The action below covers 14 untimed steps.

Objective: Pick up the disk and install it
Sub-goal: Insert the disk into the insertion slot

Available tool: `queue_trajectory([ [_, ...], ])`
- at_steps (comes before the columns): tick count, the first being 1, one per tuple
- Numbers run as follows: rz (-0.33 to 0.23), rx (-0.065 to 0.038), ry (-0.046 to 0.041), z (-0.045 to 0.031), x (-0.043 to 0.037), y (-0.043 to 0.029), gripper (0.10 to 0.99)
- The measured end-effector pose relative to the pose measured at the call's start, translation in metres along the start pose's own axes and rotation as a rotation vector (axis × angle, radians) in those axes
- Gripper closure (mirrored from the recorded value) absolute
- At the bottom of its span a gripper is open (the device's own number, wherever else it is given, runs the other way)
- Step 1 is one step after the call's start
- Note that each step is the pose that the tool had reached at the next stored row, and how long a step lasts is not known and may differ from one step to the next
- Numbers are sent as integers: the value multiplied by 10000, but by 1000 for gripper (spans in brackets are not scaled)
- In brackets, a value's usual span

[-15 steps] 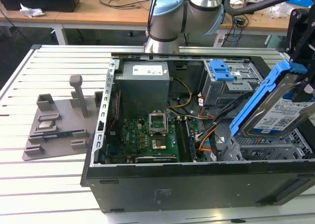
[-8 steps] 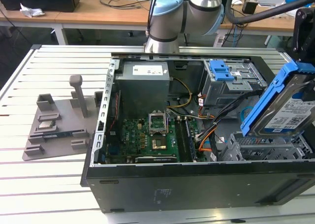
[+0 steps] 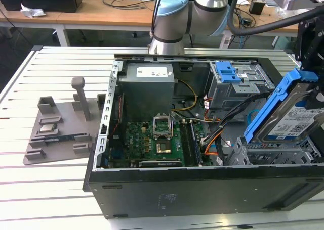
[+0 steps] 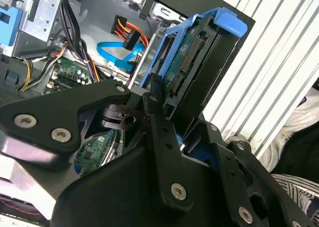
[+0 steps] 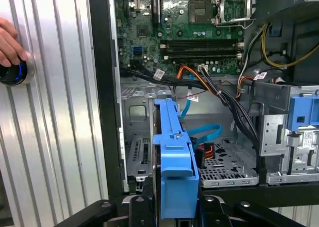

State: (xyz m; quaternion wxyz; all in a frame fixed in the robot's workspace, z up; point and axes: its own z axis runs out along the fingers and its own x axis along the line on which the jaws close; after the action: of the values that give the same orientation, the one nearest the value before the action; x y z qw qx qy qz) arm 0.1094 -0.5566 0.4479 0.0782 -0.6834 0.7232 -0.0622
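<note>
My claw [image 5: 174,207] is clamped on the disk [image 3: 293,120], which is tilted steeply in its blue carrier. It hangs over the drive cage [image 3: 283,151] at the exterior view's right end of the open PC case [image 3: 152,189], with my arm coming down from above.

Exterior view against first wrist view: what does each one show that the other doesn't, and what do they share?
Exterior view: the grey fixture plate at the exterior view's left and the arm's base behind the computer case. First wrist view: a person's hand by a blue-lit round button. Both: the disk in its blue carrier over the drive cage, and the motherboard.
</note>
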Motion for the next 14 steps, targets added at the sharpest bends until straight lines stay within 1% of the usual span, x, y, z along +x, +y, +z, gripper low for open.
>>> queue_trajectory([
  [4, 0, 0, -2, 59, 2, 22, 722],
  [10, 0, 0, -1, 120, 4, 42, 722],
  [14, -1, 0, -2, 195, 8, 75, 722],
])
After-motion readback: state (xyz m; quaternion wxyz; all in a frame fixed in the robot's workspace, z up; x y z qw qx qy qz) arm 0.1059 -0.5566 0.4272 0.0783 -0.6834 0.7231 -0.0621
